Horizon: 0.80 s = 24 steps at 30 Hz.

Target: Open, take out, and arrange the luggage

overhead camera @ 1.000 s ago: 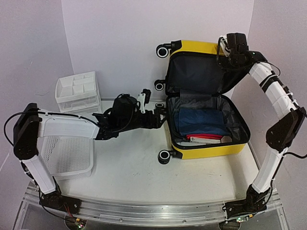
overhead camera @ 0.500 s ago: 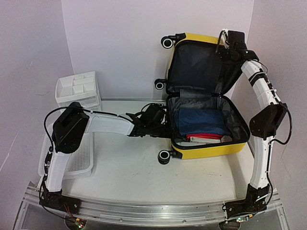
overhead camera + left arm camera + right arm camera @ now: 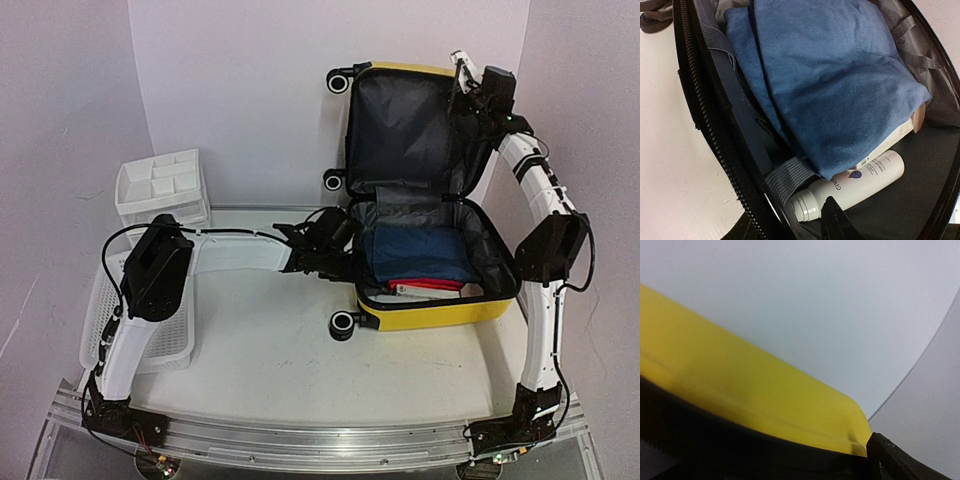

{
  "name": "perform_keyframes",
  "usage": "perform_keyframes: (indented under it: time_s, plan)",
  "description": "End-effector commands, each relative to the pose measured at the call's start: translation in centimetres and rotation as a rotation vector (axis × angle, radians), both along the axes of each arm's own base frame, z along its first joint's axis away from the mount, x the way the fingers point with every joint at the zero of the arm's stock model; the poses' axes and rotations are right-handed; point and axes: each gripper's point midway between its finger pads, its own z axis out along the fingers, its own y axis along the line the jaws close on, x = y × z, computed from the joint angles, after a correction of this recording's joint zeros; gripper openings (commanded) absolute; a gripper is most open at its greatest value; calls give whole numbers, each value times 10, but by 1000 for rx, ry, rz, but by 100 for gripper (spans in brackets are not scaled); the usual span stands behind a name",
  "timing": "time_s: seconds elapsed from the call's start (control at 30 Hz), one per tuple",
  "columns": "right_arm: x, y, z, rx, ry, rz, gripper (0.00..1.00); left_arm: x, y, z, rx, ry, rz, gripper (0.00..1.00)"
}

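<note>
Left arm (image 3: 240, 255) stretched low to luggage (image 3: 430, 312) left rim, jaws partly open, right arm (image 3: 535, 180) raised high, jaws spread wide at lid (image 3: 400, 130) corner.

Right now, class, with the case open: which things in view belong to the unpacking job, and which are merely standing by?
Part of the job: the yellow hard-shell suitcase, open; inside it, a folded blue cloth, a white plastic bottle, a flat red item.
Off to the side: the white mesh basket; the white plastic drawer unit.
</note>
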Motion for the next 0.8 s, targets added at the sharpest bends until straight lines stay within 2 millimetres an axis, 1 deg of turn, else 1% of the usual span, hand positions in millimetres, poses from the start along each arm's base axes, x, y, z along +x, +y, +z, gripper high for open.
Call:
perform_keyframes:
  time_s: [0.0,0.07,0.17,0.27,0.37,0.4,0.43,0.53,0.63,0.7,0.77]
  plan:
    - [10,30,-3,-172,-34,129,98,12,-20,11,-31,-71,-43,35]
    - [4,24,17,-118,-83,116,98,11,-21,9,-30,-69,-49,35]
    - [-6,20,35,-39,-117,132,98,11,-20,1,-9,-65,-53,34]
    - [-15,14,45,17,-130,117,98,10,-21,-1,-3,-71,-64,33]
    - [-26,11,46,39,-91,109,98,12,-25,3,-12,-84,-75,32]
    - [-28,11,36,42,-50,111,98,12,-26,5,-12,-90,-78,32]
    - [-39,8,38,51,-36,105,98,13,-27,6,-12,-96,-80,31]
    - [-66,5,23,92,41,106,98,17,-30,6,-6,-118,-89,30]
    - [-97,4,-8,147,133,124,98,21,-35,6,-4,-141,-98,28]
    - [-122,1,-26,206,179,124,98,25,-41,9,-13,-158,-103,27]
    - [-145,-2,-54,272,244,118,98,27,-46,11,-22,-167,-111,26]
